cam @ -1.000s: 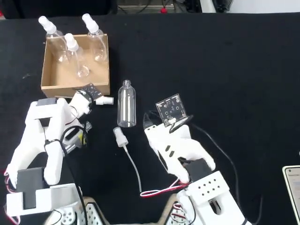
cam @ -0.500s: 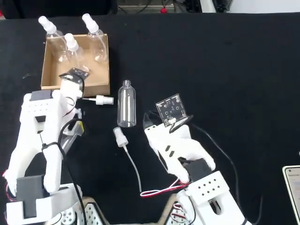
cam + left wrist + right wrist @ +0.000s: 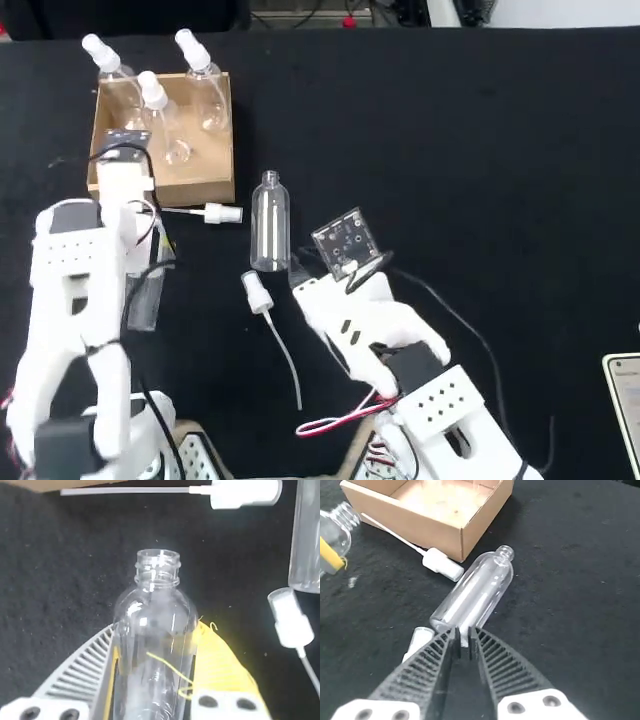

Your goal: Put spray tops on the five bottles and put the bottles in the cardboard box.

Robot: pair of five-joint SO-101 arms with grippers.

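As you look down, three capped bottles (image 3: 152, 102) sit in the cardboard box (image 3: 190, 187), a bare bottle (image 3: 270, 222) lying just beside it. Left wrist: your left gripper (image 3: 154, 632) clamps a second uncapped bottle (image 3: 152, 610), spray top (image 3: 245, 492) beyond its neck. Right wrist: your right gripper (image 3: 462, 636) is nearly closed, empty, tips at the bare bottle's base.

- Five bottles: three capped bottles (image 3: 115, 82) (image 3: 167, 125) (image 3: 208, 97), two uncapped bottles (image 3: 269, 225) (image 3: 155, 595).
- Five spray tops: three fitted tops (image 3: 97, 47) (image 3: 151, 88) (image 3: 190, 45) on bottles, two loose tops (image 3: 222, 213) (image 3: 257, 292) lying on the tabletop (image 3: 450, 150).
- One box (image 3: 160, 188).
- Two arms, one claw each: left claw (image 3: 155, 630), right claw (image 3: 463, 635).
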